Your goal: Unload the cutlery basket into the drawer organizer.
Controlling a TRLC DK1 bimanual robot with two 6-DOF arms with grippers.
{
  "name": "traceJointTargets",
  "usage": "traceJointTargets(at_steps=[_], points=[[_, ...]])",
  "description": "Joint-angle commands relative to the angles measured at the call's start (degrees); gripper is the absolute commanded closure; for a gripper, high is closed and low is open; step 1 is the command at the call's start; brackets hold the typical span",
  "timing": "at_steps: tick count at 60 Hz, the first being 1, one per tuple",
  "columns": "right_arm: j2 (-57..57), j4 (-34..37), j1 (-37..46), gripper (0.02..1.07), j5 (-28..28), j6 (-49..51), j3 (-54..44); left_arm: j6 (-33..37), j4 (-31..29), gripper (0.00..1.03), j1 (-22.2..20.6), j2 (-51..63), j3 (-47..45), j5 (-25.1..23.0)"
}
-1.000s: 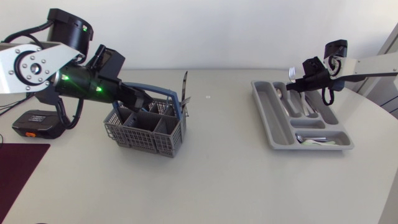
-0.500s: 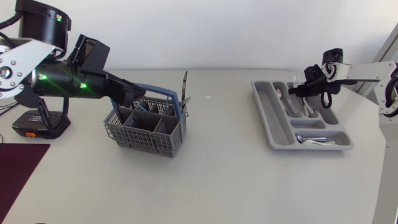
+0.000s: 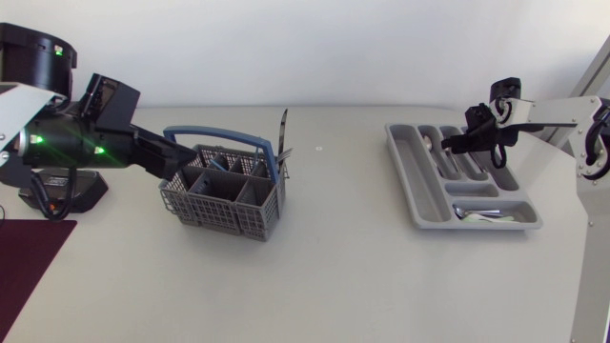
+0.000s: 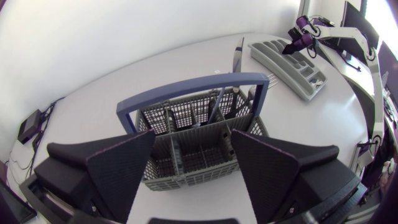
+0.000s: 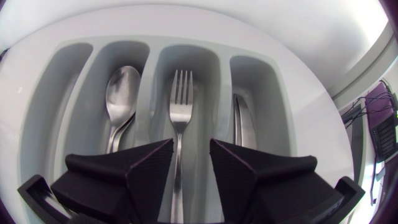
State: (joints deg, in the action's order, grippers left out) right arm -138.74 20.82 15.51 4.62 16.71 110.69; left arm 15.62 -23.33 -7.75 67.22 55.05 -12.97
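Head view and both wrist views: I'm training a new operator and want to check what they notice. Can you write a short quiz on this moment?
1. True or false: the left tool is shut on the handle of the cutlery basket.
2. Fill in: the piece lying in the drawer organizer right under the right tool is a ____.
3. In the right wrist view, how many of the four long compartments hold cutlery? A one, B three, C four.

Key: 1 false; it is open, with the handle ahead of its fingers. 2 fork. 3 B.
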Motion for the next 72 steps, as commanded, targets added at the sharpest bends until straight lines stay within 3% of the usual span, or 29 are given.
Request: traceJointTargets(at_steps=[1,17,30,45,59,72], points=[[6.02,-1.66,-0.65,0.43,-0.32,0.43,-5.49,2.66,-0.93,0.19,2.04,-1.83,-2.31,-0.04],[24.30,-7.81,-8.39,0.43,1.35,2.80,-25.62,7.06,-1.10,0.19,10.65,-2.62,-6.44,-2.06],[32.21,-7.99,-18.32,0.43,2.23,2.27,-32.38,9.17,-0.49,0.19,17.59,2.92,-6.44,-4.96],[31.25,-7.37,-28.69,0.44,3.73,-1.07,-32.12,10.57,0.39,0.22,20.40,10.74,-5.74,-6.45],[24.39,-5.44,-32.56,0.48,9.44,-5.72,-24.74,10.57,1.27,0.27,20.84,18.30,-3.54,-9.09],[17.98,-4.73,-36.34,0.68,11.11,-7.57,-19.29,9.96,1.27,0.27,19.53,24.01,-0.73,-11.11]])
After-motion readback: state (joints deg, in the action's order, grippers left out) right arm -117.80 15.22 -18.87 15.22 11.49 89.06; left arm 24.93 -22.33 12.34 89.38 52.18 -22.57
